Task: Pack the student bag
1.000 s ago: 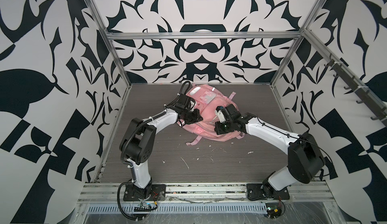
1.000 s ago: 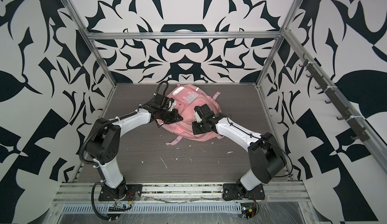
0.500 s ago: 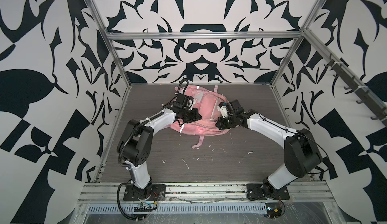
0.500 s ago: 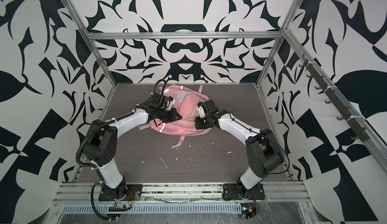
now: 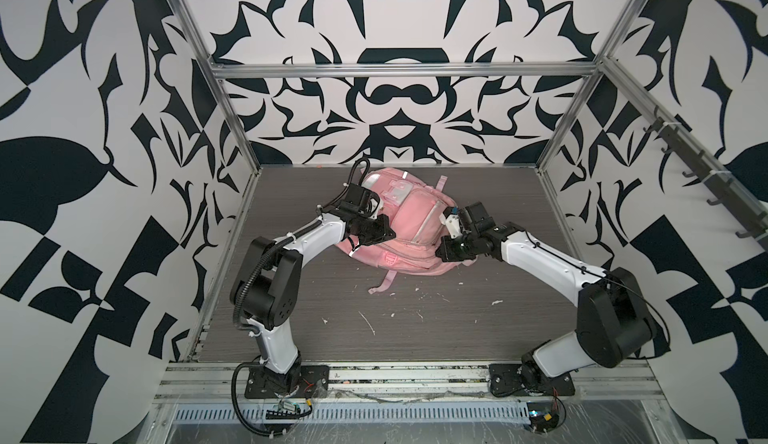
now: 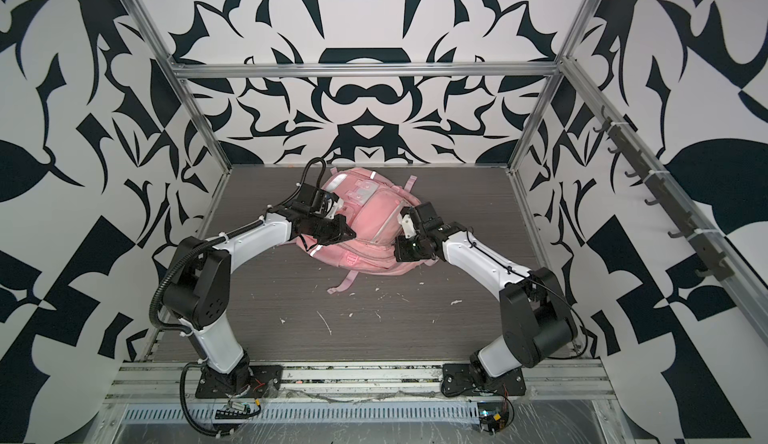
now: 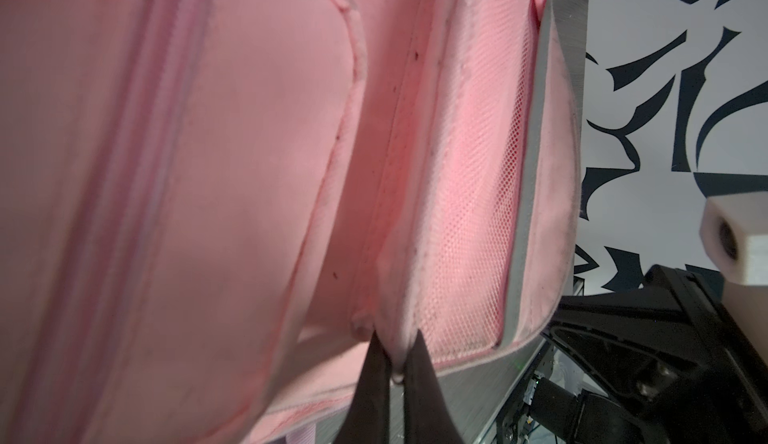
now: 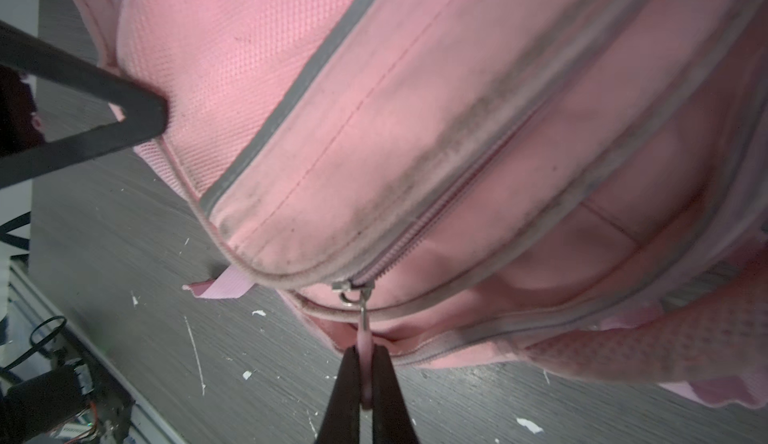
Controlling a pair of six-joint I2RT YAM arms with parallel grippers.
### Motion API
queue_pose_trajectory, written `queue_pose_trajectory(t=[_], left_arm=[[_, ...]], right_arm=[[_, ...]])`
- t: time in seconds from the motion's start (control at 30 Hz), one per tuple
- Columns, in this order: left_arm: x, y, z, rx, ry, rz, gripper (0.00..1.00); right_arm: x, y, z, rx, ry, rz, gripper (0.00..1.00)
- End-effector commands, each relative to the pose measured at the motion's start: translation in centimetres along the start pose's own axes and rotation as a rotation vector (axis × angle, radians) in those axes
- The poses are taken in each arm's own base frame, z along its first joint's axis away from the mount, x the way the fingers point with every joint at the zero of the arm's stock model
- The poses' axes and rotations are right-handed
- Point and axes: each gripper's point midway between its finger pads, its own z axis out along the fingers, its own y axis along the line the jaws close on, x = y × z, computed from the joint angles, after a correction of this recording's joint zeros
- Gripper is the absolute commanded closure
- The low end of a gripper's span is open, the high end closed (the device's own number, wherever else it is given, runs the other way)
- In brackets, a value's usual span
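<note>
In the right wrist view the right gripper point(image 8: 365, 356) has its two dark jaws pinched together on the pink zip tab point(image 8: 365, 338), which hangs from a metal slider at the end of one zip. The tab's lower end is hidden between the jaws. In the left wrist view the left gripper point(image 7: 394, 352) is closed too, nipping a raised seam point(image 7: 386, 255) of the student bag point(image 7: 208, 172). Whatever lies under that fold cannot be made out, and the fabric nearest the lens is blurred. Both wrist views cut the bag off at their edges.

In both top views the bag lies on the table point(image 5: 316, 296) toward the back wall, between the two arms. Both sets of fingertips are lost against its pink cloth there, and its underside is out of sight.

There is one bag and there are two grippers, each with two jaws. Two strap ends show, one strap point(image 5: 384, 282) flat on the table in front of the bag and a second point(image 5: 441, 182) poking out behind it. Several white scraps point(image 5: 368, 321) are scattered over the front of the table, too small to count surely.
</note>
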Motion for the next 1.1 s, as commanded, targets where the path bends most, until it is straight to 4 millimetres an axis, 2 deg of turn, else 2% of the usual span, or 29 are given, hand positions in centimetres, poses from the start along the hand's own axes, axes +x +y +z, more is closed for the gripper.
queue_pose_trajectory(t=[0.0, 0.1, 0.2, 0.3, 0.5, 0.63, 0.77, 0.87, 0.93, 1.07], left_arm=[[-2.4, 5.5, -2.7, -0.207, -0.109, -0.040, 1.00], [-2.4, 6.7, -3.3, -0.218, -0.116, -0.069, 1.00], [-3.1, 7.3, -3.9, -0.227, -0.137, -0.082, 1.00], [-4.1, 7.6, -4.2, -0.245, -0.159, -0.082, 1.00], [-7.1, 7.2, -3.5, -0.241, -0.181, -0.083, 1.00], [-9.7, 7.0, -3.2, -0.243, -0.205, -0.077, 1.00], [-11.8, 6.7, -3.3, -0.228, -0.225, -0.077, 1.00], [-12.2, 6.5, -3.0, -0.213, -0.213, -0.082, 1.00], [-12.0, 6.3, -3.2, -0.206, -0.210, -0.082, 0.94], [-10.2, 6.1, -4.4, -0.197, -0.215, -0.086, 0.65]], right_arm=[[0.7, -6.9, -1.0, 0.314, 0.029, 0.097, 1.00], [-0.3, -8.0, -0.4, 0.365, 0.029, 0.101, 1.00], [-0.1, -8.3, -0.1, 0.382, 0.045, 0.092, 1.00], [0.6, -7.3, 0.0, 0.338, 0.051, 0.074, 1.00], [2.8, -2.4, 0.7, 0.241, 0.095, -0.036, 1.00], [3.9, 2.5, 2.0, 0.172, 0.121, -0.124, 1.00], [4.0, 6.8, 3.6, 0.109, 0.136, -0.184, 1.00], [3.0, 9.3, 4.8, 0.064, 0.125, -0.192, 1.00], [1.6, 10.4, 5.3, 0.049, 0.095, -0.192, 1.00], [-0.9, 12.2, 6.1, 0.025, 0.052, -0.188, 1.00]])
